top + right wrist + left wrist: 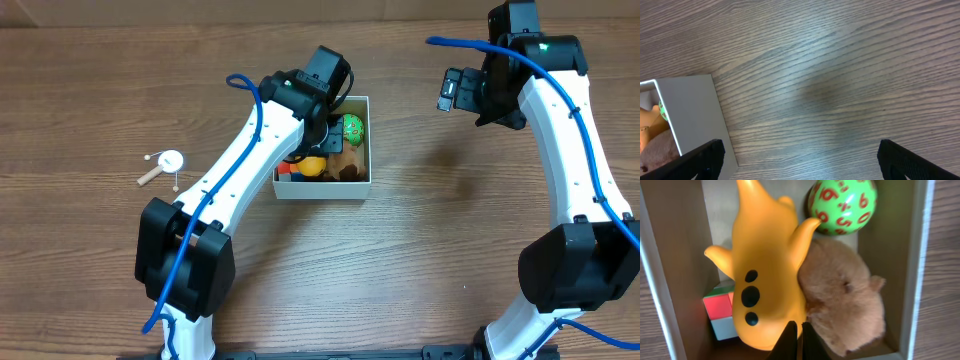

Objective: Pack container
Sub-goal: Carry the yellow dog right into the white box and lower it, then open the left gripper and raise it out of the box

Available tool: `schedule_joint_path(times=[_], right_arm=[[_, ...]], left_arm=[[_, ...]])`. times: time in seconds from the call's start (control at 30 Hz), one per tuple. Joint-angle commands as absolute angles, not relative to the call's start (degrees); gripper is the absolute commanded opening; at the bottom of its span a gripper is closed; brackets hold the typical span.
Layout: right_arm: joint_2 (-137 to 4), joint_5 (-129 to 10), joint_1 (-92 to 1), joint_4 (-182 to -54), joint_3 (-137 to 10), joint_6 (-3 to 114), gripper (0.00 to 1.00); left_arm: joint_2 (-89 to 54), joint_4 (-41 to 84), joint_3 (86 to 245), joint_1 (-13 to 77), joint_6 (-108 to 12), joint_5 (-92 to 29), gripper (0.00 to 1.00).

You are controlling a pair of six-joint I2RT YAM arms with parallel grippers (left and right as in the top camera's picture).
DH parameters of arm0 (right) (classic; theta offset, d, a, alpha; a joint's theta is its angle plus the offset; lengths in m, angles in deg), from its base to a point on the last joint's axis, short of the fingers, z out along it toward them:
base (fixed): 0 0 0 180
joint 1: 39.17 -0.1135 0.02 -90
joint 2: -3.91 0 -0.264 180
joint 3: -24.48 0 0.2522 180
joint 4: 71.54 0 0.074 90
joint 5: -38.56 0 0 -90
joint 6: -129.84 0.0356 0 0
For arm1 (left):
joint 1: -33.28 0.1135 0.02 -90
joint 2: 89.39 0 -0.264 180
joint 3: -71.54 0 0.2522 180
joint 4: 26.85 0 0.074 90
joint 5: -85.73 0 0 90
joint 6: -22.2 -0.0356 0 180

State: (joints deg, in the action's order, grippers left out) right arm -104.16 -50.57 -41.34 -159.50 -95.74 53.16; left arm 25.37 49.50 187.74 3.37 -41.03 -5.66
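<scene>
While left hand [797, 341] is closed and right hand [802, 160] spread, the container [322, 189] holds orange toy [765, 270], plush [845, 305], ball [842, 205].

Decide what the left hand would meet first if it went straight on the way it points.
Most likely the orange toy with black spots, in line with the left hand's tips inside the white-walled box; the brown plush animal lies beside that line. Depth is unclear, so whether it already touches can't be told.

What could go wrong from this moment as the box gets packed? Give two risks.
The left tool lines up with the orange toy, at an unclear height; going down could press on it or nudge the thin wall of the container. The container looks crowded, so the small wooden drum on the table may not fit.
</scene>
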Motion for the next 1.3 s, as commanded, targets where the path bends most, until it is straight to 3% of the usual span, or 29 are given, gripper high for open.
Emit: schedule_joint_path(times=[0.0, 0.33, 0.83, 1.27], right_arm=[[-102.8, -50.0, -41.0, -159.3, -96.5, 53.4, 1.0], [-102.8, -50.0, -41.0, -159.3, -96.5, 53.4, 1.0], [-102.8, -50.0, -41.0, -159.3, -96.5, 53.4, 1.0], [-102.8, -50.0, -41.0, -159.3, -96.5, 53.4, 1.0]], left_arm=[[28.4, 48.3, 184.9, 3.3, -42.1, -4.2, 0.07], [29.5, 52.5, 184.0, 3.9, -40.9, 5.5, 0.07], [28.8, 53.8, 185.3, 4.8, -40.6, 2.6, 0.07], [22.3, 55.2, 194.7, 6.1, -40.5, 1.9, 0.2]])
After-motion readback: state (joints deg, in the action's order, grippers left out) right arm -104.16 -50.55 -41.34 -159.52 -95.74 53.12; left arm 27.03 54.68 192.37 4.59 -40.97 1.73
